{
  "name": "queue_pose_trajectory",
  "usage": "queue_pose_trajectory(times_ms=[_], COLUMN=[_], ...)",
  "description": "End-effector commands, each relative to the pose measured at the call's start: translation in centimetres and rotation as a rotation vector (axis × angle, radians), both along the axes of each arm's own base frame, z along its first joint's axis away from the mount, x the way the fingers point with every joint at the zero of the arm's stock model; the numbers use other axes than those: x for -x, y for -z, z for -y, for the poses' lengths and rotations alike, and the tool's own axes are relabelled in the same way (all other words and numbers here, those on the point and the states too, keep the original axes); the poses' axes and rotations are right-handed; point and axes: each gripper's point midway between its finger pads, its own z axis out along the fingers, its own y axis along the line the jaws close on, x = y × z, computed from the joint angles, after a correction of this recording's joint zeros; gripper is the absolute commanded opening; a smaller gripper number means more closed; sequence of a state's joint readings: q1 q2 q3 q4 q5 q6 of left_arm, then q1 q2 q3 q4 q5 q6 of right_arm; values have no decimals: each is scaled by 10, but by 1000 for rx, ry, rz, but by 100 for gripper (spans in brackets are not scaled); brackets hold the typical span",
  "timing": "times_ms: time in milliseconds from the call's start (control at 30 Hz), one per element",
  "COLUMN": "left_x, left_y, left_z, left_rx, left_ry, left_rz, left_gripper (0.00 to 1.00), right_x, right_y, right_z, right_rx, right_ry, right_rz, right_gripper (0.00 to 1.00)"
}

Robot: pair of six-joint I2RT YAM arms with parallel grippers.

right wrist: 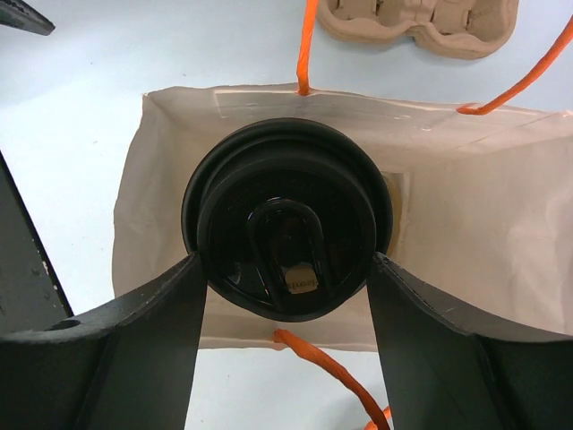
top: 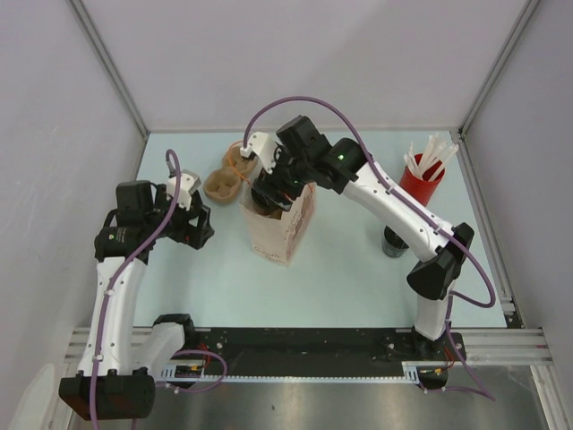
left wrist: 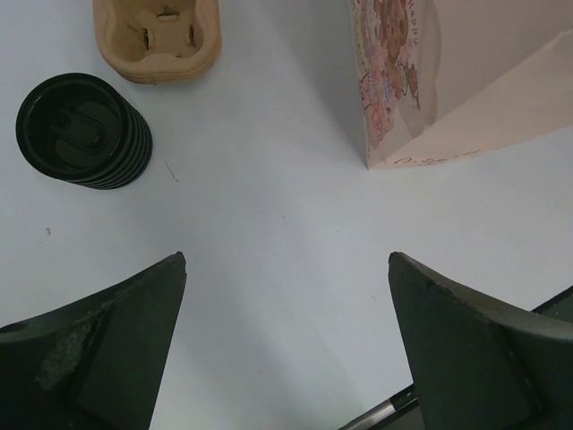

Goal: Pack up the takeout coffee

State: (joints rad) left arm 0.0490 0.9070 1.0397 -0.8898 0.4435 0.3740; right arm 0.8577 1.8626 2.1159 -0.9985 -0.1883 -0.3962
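Toward the left edge of the pale blue surface (top: 358, 269), the left pincer (left wrist: 286, 264) hangs with its dark fingers spread wide apart and nothing between them. Just ahead of it, in the far left part of the surface, stands the takeout coffee (left wrist: 81, 130). It is a short round black cup with ribbed sides and a matte black lid, ringed around a raised tab. It is upright, closed and touching nothing, and the overhead view hides it under the left wrist. Just beside it to the right lies a moulded brown cardboard cup carrier (left wrist: 157, 40), with nothing in the sockets that show. Near the middle of the surface stands a cream paper bag (top: 285, 228) with a printed panel and orange handles, its mouth open. The right pincer (right wrist: 285, 269) is clamped on a glossy-lidded black cup (right wrist: 286, 206), gripping its sides and holding it upright in the bag's mouth. Toward the right edge a dark cup (top: 394, 242) stands beside the right arm. A red cup (top: 419, 184) of white sticks (top: 434, 152) sits near the far right corner. By my reading, packing is under way with that other cup, while the takeout coffee itself is not yet touched. It has to be grasped, carried over and lowered into the bag.
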Motion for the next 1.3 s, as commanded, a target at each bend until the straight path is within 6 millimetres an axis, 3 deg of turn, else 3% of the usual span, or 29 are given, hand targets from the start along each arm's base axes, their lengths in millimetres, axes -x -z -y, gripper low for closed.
queue_pose_trajectory(times_ms=[0,200,467,600,633,700,733,833,933,1133,1267], left_x=[-6,-6,-9,-19,-24,-37,-43,-65,-84,-109,-126], left_y=[-10,-8,-19,-52,-79,-95,-121,-155,-168,-173,-156], left_z=[-5,-5,-12,-19,-20,-19,-18,-5,19,59,73], left_rx=[-2,0,-35,-92,-103,-111,-107,-36,87,310,381], left_ry=[-40,-45,-62,-49,-45,-27,-24,21,121,291,352], left_rz=[52,50,67,130,192,211,267,306,278,201,121], left_gripper=[99,99,99,99,99,99,100,99,99,99,99], right_x=[2,7,13,15,16,16,16,18,17,18,20], right_y=[-29,-61,-68,-64,-59,-52,-47,-40,-40,-34,-37], right_z=[-1,0,11,14,13,13,12,12,12,20,21], right_rx=[-48,-98,-73,-58,-47,-29,-18,-3,1,31,26], right_ry=[-3,-22,-35,-36,-39,-39,-41,-41,-37,-22,-24], right_rz=[63,140,168,155,147,136,125,110,121,131,137], right_gripper=[39,38,39,39,39,39,39,39,39,39,39])
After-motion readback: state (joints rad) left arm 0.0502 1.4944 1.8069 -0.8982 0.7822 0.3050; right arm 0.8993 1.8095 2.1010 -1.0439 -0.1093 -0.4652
